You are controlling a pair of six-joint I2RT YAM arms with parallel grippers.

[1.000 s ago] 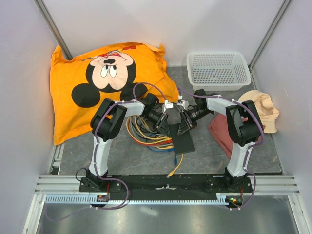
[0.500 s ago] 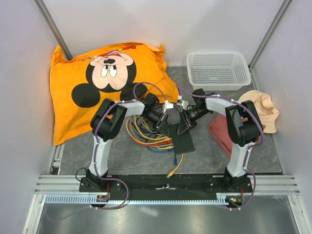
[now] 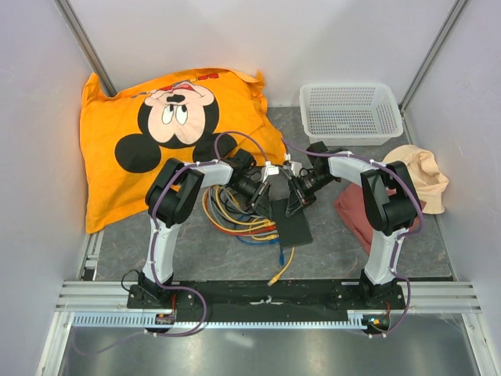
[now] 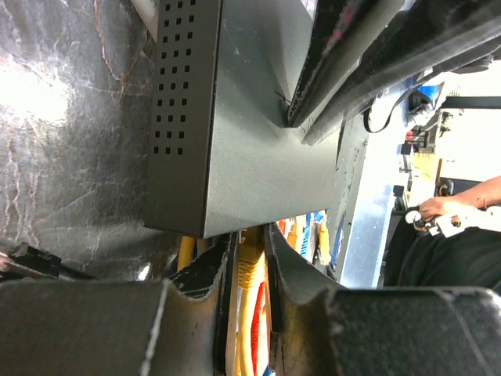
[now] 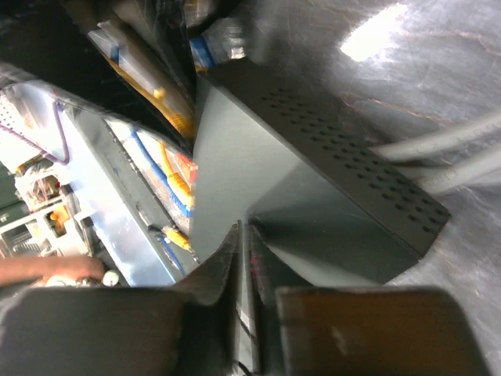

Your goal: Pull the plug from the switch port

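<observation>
**Both tools meet at the switch; left one clamps the plug**

The switch (image 3: 291,225) lies flat on the grey tabletop (image 3: 196,251), a little right of centre, between the two arms and nearer than their wrists. Its perforated side wall shows in both wrist views.

The left tool (image 4: 249,239) comes in from the left. Its fingers (image 4: 200,274) are closed on the yellow plug (image 4: 249,276), one on each side. The plug is seated in a port on the switch's narrow edge, so the tool's tips sit right against that edge. More yellow, red and blue leads run alongside the plug behind the fingers.

The right tool (image 5: 244,231) reaches in from the right and points down at the switch. Its fingers are drawn together with nothing between them, and their tips rest on the flat top face, back from the port edge.

A bundle of coloured cables (image 3: 231,218) lies on the tabletop just left of the switch. A loose yellow cable end (image 3: 275,276) and a blue cable end (image 3: 280,254) trail toward the near edge. An orange cartoon pillow (image 3: 156,133) fills the far left. A white mesh basket (image 3: 352,139) stands far right. A peach cloth (image 3: 427,176) and a reddish cloth (image 3: 352,211) lie beside the right arm.
</observation>
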